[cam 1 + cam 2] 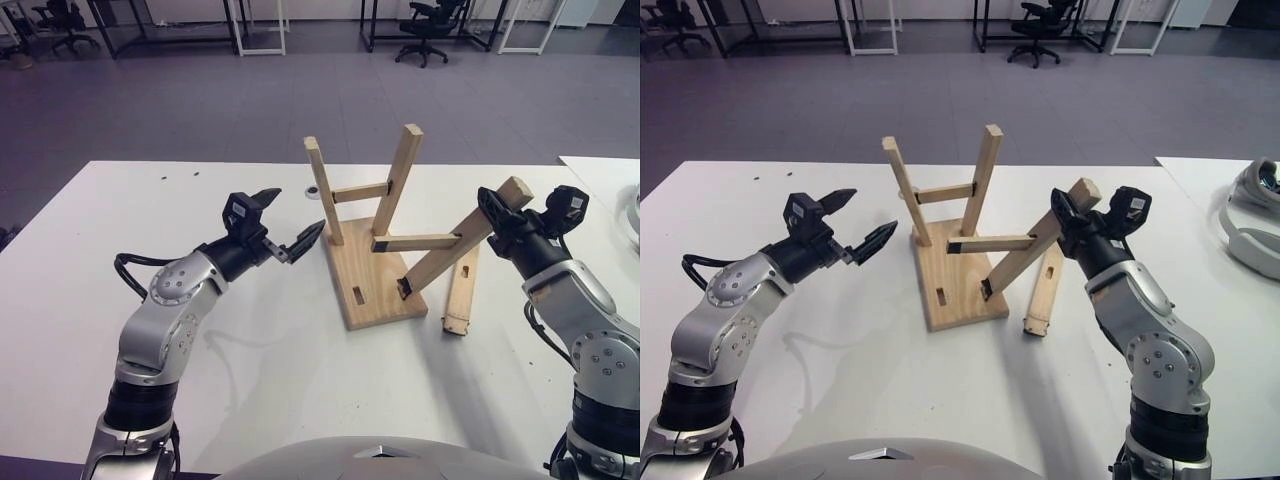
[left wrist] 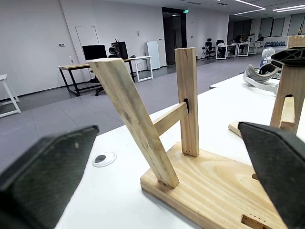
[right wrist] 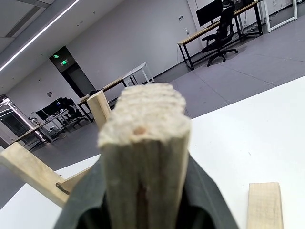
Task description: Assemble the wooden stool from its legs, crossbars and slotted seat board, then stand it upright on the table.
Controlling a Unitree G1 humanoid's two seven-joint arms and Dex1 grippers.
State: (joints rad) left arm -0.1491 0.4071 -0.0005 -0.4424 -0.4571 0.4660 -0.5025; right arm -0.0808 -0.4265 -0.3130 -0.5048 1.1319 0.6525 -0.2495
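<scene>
Up close at its wrist, right end effector [image 1: 518, 215] clamps the leg [image 3: 143, 143], end grain showing; left end effector [image 1: 295, 213] gapes.

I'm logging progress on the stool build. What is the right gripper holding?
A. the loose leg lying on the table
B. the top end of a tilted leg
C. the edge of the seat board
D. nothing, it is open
B: the right gripper is shut around the upper end of the tilted leg, while the loose leg lies untouched beside the seat board.
</scene>
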